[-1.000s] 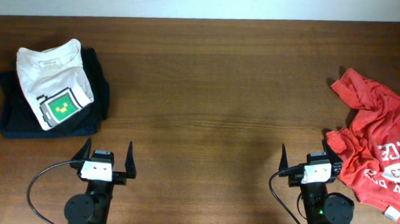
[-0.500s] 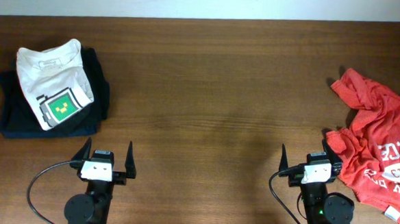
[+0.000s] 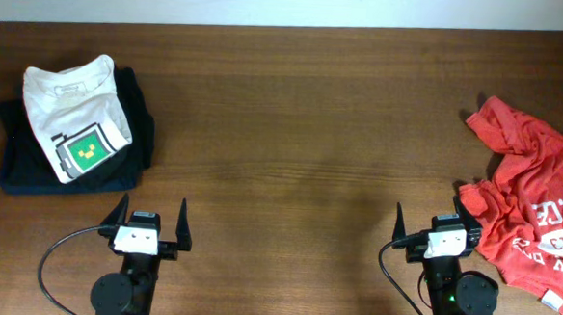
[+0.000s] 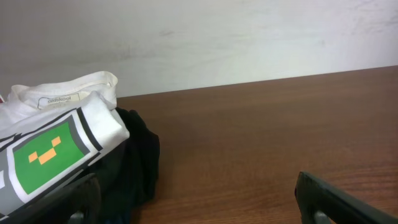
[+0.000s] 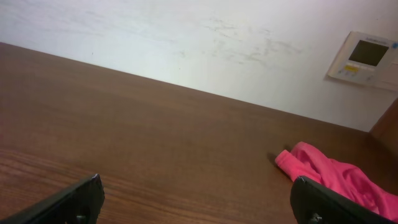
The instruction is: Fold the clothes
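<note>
Nothing moved: T-shirt [image 3: 535, 205] lies beside right end effector [image 3: 430, 216].

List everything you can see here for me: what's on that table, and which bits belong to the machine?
orange-red T-shirt: one, orange-red with white lettering, crumpled at the table's right edge
white T-shirt: one, white with a green pixel graphic, folded, on top of the navy garment at the far left
navy garment: one, dark navy, folded, under the white T-shirt
table: one, brown wood, under everything
wall panel: one, white, on the wall, seen only from the right wrist
left gripper: one, black, open, near edge, empty
right gripper: one, black, open, empty, beside the orange-red T-shirt
</note>
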You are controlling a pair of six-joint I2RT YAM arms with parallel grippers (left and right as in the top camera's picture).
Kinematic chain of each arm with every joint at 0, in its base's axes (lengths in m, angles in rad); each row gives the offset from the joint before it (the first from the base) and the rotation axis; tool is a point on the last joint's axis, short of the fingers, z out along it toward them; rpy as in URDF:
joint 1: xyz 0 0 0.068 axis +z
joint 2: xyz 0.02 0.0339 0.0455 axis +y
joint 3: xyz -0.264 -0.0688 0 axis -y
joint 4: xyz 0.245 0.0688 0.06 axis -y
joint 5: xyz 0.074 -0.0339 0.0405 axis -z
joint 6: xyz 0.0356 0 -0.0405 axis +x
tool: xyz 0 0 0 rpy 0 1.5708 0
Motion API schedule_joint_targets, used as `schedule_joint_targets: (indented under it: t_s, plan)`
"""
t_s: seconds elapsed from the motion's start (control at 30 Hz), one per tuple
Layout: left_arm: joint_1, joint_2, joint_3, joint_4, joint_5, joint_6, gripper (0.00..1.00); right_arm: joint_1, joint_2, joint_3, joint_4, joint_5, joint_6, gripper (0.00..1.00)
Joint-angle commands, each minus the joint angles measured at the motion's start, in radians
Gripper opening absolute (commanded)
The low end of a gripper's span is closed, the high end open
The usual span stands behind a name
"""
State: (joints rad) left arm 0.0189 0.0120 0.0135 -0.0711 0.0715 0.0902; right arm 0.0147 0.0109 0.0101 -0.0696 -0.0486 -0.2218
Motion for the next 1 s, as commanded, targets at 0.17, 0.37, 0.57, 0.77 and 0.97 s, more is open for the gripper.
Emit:
schedule_joint_targets:
  t_s: [0.17,0.37,0.57,0.77,0.97]
  plan:
    - [-0.004,-0.001,-0.005,-0.002,0.014,0.016,0.99,0.005,-0.002,-0.005,-0.005,0.005,-0.006,0.99]
    - [-0.004,-0.001,-0.005,0.002,0.014,0.016,0.99,0.005,-0.002,-0.005,0.017,-0.049,-0.005,0.99]
    - [-0.003,-0.001,-0.001,0.000,0.074,-0.155,0.99,0.005,-0.002,0.027,0.003,-0.043,0.223,0.99]
    - [-0.003,0.070,0.123,-0.067,0.120,-0.154,0.99,0.005,0.102,0.171,-0.161,-0.025,0.243,0.99]
    - [-0.003,0.332,0.333,-0.183,0.120,-0.154,0.99,0.005,0.431,0.416,-0.264,-0.072,0.261,0.99]
